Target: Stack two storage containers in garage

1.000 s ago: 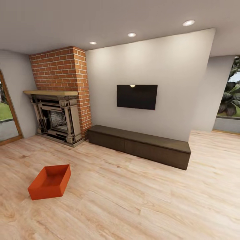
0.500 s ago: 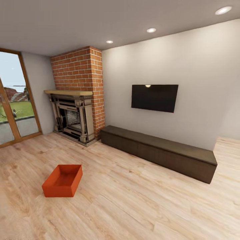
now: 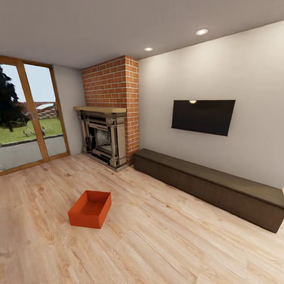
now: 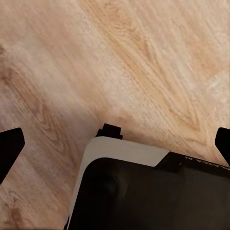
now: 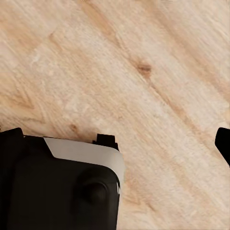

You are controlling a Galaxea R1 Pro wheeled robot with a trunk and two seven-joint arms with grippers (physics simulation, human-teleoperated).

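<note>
One orange-red storage container sits open-topped and empty on the light wood-plank floor of the living room, left of centre in the head view and some way off. The second container is out of view. In the left wrist view my left gripper hangs over bare planks with its dark fingertips far apart, open and holding nothing. The right wrist view has my right gripper open in the same way above the planks, one fingertip at the frame's edge.
A red-brick fireplace with a carved grey-beige surround stands behind the container. A long low dark-brown bench runs along the wall under a black TV. Glass doors are at the left. My white-and-black base lies under both wrists.
The camera has swung left, so the whole picture has shifted right: the glass doors have come into view and the container, fireplace, bench and TV appear further right.
</note>
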